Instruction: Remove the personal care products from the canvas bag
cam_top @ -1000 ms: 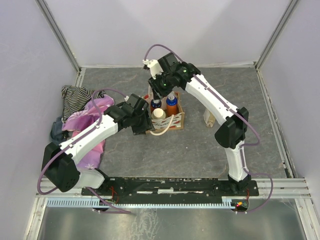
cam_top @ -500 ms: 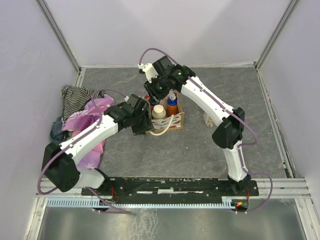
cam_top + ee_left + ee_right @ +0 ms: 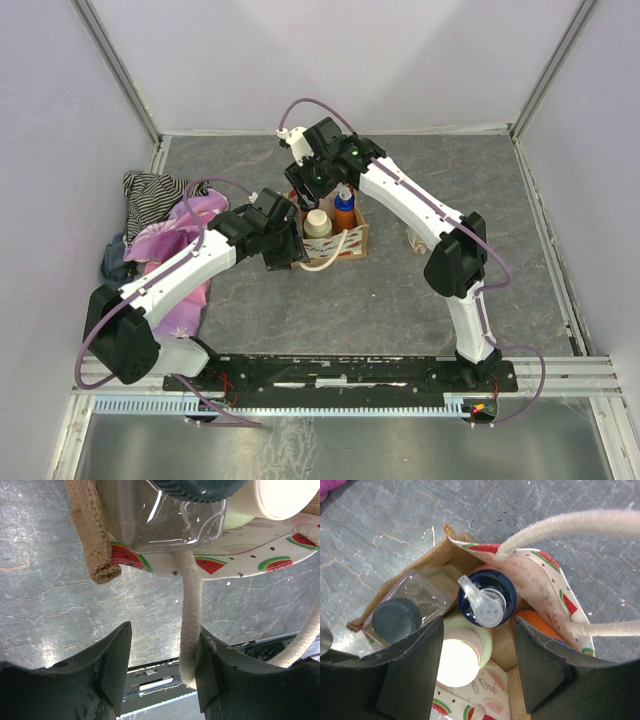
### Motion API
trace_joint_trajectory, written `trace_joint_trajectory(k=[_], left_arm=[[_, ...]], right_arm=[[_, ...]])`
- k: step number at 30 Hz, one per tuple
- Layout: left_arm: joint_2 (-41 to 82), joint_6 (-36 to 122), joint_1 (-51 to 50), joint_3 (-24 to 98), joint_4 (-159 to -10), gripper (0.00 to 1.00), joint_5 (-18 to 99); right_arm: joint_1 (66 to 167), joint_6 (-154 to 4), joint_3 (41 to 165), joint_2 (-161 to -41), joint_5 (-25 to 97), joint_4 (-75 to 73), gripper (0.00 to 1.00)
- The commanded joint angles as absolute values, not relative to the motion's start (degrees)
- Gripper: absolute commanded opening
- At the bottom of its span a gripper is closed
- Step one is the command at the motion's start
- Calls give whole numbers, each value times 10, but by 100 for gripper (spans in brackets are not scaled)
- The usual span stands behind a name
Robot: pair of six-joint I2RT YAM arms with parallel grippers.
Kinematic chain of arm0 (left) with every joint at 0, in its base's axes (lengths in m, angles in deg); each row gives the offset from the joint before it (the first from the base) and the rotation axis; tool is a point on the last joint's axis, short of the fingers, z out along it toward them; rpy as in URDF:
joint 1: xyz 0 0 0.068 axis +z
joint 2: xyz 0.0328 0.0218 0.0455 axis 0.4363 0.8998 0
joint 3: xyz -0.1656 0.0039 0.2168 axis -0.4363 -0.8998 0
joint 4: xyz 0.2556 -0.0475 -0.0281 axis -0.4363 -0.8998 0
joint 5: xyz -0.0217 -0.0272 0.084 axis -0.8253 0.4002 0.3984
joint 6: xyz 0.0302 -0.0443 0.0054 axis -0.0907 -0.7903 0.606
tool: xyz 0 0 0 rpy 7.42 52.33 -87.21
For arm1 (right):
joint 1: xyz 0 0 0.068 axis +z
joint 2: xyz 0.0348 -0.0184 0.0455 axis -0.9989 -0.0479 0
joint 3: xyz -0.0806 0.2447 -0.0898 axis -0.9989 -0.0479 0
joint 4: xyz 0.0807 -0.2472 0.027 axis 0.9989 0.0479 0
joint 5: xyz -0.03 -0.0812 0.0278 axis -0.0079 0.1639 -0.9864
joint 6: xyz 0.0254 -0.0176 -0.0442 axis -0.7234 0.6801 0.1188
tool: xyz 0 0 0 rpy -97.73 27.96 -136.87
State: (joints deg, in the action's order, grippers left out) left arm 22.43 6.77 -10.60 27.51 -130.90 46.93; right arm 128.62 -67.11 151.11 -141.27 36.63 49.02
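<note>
Right arm (image 3: pixel 410 200) arches over the canvas bag (image 3: pixel 356 240), wrist pointing down. Right gripper (image 3: pixel 477 630) is spread above the pump-top orange bottle (image 3: pixel 487 602). Left arm (image 3: pixel 190 262) sits low at the bag's near-left side. Left gripper (image 3: pixel 161 637) is spread, with the cream handle (image 3: pixel 190 630) running between its fingers. The wrist views show the clear bottle (image 3: pixel 402 615) and the cream-capped bottle (image 3: pixel 462 655) in the bag. In the overhead view the clear one is hidden.

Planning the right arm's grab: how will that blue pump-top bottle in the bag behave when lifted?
The pump bottle probably stays rigid, though its spouted top looks awkward to pinch. Packed beside the clear bottle and cream-capped bottle, it may tug the floppy canvas bag upward.
</note>
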Motion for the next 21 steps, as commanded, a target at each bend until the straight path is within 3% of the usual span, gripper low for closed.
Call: trace_joint_trajectory(k=[1,11,12,16,21], left_arm=[[204,57,-108,287,-1308,57,473],[210,60,-108,289,-1309,57,473],[210,61,-108,289,-1309,57,473],[211,64,-108,288,-1312,57,477],[215,65,-108,286,-1312,57,477]], right_arm=[[1286,-680,1522,-1429,388,445,65],[1284,-685,1539,-1460,397,427,61],[1284,-687,1543,-1465,396,428,57],[1283,-695,1543,-1463,388,423,27],[1281,-693,1536,-1432,398,422,16]])
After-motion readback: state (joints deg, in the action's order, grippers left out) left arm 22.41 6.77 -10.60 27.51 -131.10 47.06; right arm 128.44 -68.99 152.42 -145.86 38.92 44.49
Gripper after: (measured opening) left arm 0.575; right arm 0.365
